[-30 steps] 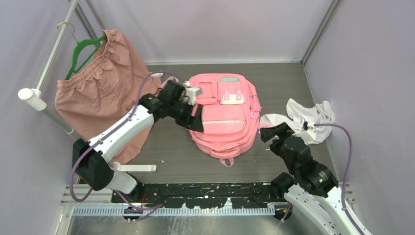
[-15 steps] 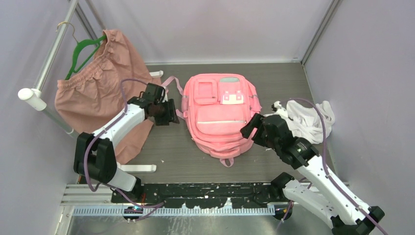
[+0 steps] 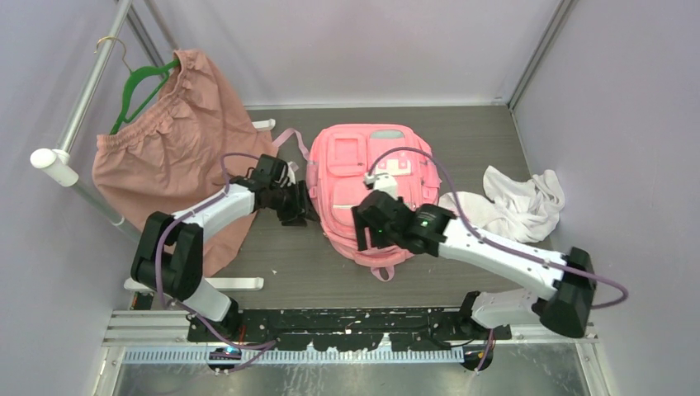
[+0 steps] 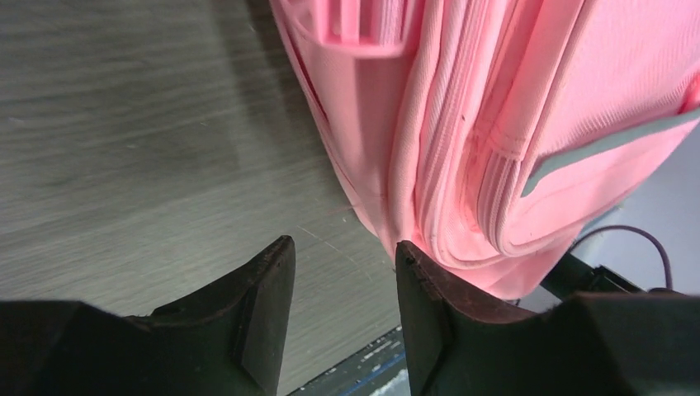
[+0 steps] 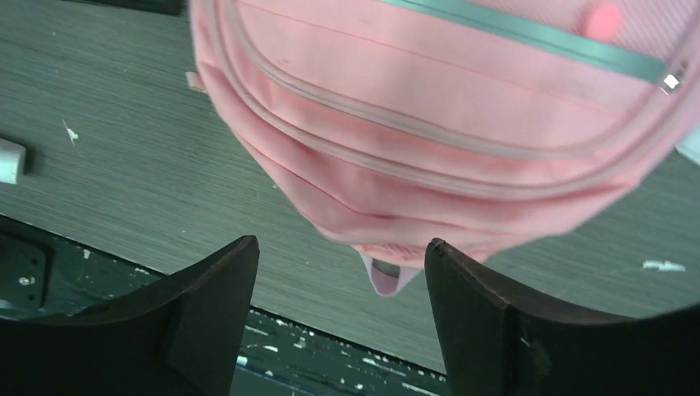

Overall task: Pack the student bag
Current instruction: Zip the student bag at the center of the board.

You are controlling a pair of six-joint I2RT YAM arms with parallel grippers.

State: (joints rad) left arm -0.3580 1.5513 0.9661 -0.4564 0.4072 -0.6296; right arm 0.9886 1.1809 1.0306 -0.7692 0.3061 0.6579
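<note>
Top external showed left pincer (image 3: 295, 208) and right pincer (image 3: 368, 237) agape, empty, at the bag's (image 3: 363, 165) edges. Soft and floppy, it probably wanted gripping by a seam (image 4: 437, 148).

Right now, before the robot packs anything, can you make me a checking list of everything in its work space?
Surface: grey wood-grain tabletop, with small white flecks.
Job's things: large bright pink fabric backpack lying flat, front up; zippers look shut.
Clutter: crumpled white cloth right of the bag; dusty-pink gathered-waist garment on a green plastic hanger, left.
End effectors: left end effector open at the bag's side, holding nothing; right end effector open above the bag's near end, holding nothing.
Cables: purple cable on the left arm; purple cable on the right arm arches over the bag.
Surroundings: pale lilac walls; metal rail carrying the hanger.
</note>
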